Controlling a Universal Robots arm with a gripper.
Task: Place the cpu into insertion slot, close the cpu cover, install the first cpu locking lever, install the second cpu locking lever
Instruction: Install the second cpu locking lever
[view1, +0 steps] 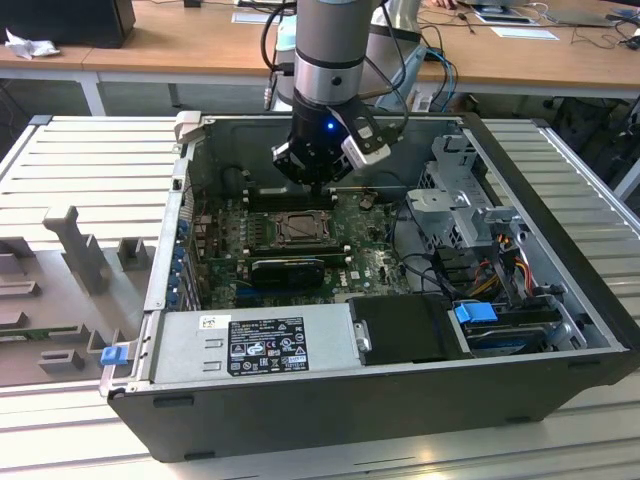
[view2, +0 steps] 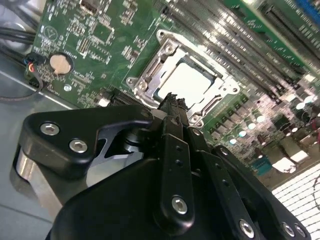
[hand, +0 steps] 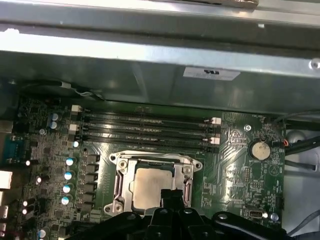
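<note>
The cpu (hand: 149, 181) lies flat in the insertion slot (view1: 298, 229) on the green motherboard, its pale metal top facing up. The silvery cpu cover (hand: 121, 176) lies down around it as a frame, and the chip shows through its window. In the second wrist view the cpu (view2: 192, 80) and the cpu cover (view2: 150, 75) sit just beyond my fingertips. My gripper (view2: 172, 100) hangs inside the open computer case, close above the socket's edge. Its black fingers are pressed together and hold nothing. The exterior view shows the gripper (view1: 318, 183) over the far side of the socket.
Long black memory slots (hand: 145, 131) run beside the socket toward the case wall (hand: 150, 55). A coin battery (hand: 259, 149) sits on the board. The power supply (view1: 250, 340), a drive cage (view1: 462, 200) and cables crowd the case. A grey parts tray (view1: 70, 262) lies outside, at the exterior view's left.
</note>
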